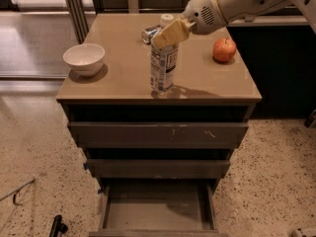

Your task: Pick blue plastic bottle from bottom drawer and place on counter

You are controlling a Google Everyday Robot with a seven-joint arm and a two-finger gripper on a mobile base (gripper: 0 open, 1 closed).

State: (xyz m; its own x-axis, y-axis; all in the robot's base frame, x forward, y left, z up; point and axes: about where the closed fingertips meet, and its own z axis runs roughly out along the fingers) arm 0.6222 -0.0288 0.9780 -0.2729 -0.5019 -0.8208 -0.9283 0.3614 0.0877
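Observation:
The blue plastic bottle (163, 65) is clear, with a white cap and a printed label. It stands upright with its base on or just above the front middle of the tan counter (118, 80). My gripper (168, 33) reaches in from the upper right and is shut on the bottle's neck, just under the cap. The bottom drawer (158, 209) is pulled out below and holds nothing.
A white bowl (84, 58) sits on the counter's left side. A red apple (224, 50) sits at the right. A metal can (149, 33) lies behind the bottle. The two upper drawers (158, 132) stand slightly out.

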